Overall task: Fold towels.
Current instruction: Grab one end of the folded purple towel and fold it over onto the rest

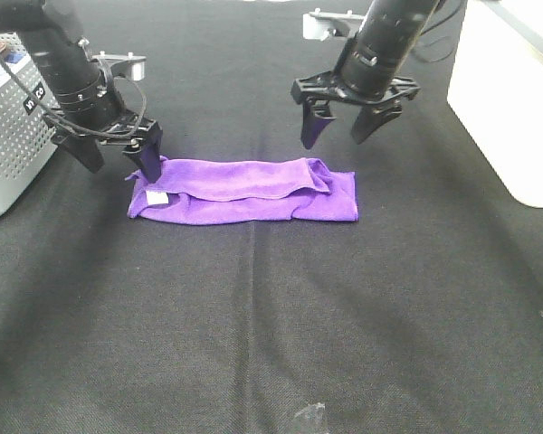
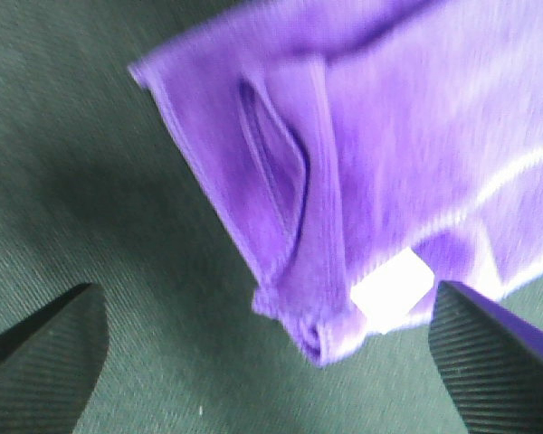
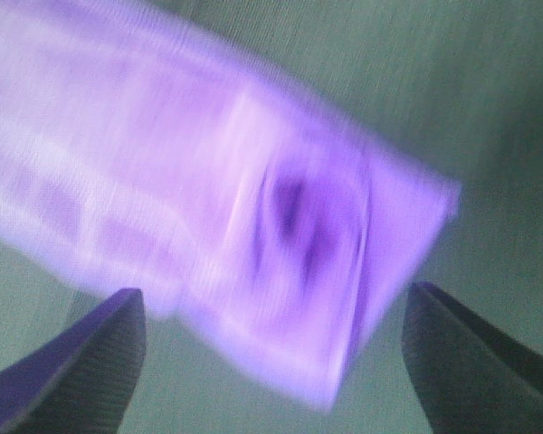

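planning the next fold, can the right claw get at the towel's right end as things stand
Probably yes: the right claw hangs open just above that end of the towel, and nothing shows between them.

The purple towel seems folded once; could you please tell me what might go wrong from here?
The towel lies unevenly: its upper layer leaves the lower one showing along the front and the right end, so a second fold may come out crooked. The left jaws stand open close against the end with the white tag; moving off, they might snag and drag that corner.
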Action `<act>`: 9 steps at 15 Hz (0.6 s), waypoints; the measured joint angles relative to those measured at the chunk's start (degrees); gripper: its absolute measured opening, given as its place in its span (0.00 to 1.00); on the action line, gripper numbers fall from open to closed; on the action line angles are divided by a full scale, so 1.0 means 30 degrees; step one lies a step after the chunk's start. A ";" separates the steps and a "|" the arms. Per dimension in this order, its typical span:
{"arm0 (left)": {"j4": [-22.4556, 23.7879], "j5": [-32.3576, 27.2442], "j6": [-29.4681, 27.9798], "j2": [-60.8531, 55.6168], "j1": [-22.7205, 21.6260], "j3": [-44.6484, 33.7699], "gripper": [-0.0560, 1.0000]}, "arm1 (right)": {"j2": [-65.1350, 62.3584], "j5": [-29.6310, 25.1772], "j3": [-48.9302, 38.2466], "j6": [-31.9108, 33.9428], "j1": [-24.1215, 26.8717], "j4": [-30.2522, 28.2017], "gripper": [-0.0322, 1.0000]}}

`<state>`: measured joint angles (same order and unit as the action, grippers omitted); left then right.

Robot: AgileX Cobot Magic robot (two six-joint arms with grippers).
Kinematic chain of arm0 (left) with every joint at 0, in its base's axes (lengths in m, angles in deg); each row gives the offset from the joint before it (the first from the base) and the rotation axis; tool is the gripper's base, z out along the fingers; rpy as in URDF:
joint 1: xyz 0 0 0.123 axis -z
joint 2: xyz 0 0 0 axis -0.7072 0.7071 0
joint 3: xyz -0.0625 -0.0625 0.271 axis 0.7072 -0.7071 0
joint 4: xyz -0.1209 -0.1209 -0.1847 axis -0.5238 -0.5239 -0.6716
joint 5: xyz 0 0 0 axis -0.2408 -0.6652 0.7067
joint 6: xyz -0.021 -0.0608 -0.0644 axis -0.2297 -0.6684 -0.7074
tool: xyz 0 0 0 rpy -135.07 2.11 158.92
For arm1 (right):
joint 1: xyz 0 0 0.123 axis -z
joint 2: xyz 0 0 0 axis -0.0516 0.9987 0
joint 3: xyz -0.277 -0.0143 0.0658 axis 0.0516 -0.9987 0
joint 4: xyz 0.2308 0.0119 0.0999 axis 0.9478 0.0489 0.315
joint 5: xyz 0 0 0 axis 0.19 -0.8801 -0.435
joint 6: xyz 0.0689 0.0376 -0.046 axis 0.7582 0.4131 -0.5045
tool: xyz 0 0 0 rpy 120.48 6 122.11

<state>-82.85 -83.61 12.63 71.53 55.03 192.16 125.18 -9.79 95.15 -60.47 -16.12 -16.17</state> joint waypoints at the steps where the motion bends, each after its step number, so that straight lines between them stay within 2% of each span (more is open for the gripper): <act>1: -0.0420 -0.0057 0.0153 0.0019 -0.0191 0.0000 0.89 | -0.0038 -0.0859 0.0000 0.0000 0.0000 0.0000 0.75; 3: -0.2903 -0.0306 0.1146 0.0229 -0.1356 0.0019 0.89 | -0.0038 -0.1585 0.0019 0.0000 0.0000 -0.0019 0.75; 5: -0.6551 -0.0592 0.2731 0.0726 -0.2674 0.0019 0.89 | -0.0038 -0.1738 0.0019 0.0000 0.0000 -0.0019 0.75; 7: -0.8117 -0.0668 0.3934 0.1375 -0.3323 0.0019 0.89 | -0.0038 -0.1738 0.0019 0.0019 0.0000 0.0057 0.75; 9: -0.8308 -0.0688 0.4259 0.1604 -0.3342 0.0019 0.89 | -0.0038 -0.1738 0.0019 0.0095 0.0000 0.0057 0.75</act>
<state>-107.77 -85.67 25.41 76.34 45.00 192.21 125.07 -15.00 95.20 -60.18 -16.12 -16.00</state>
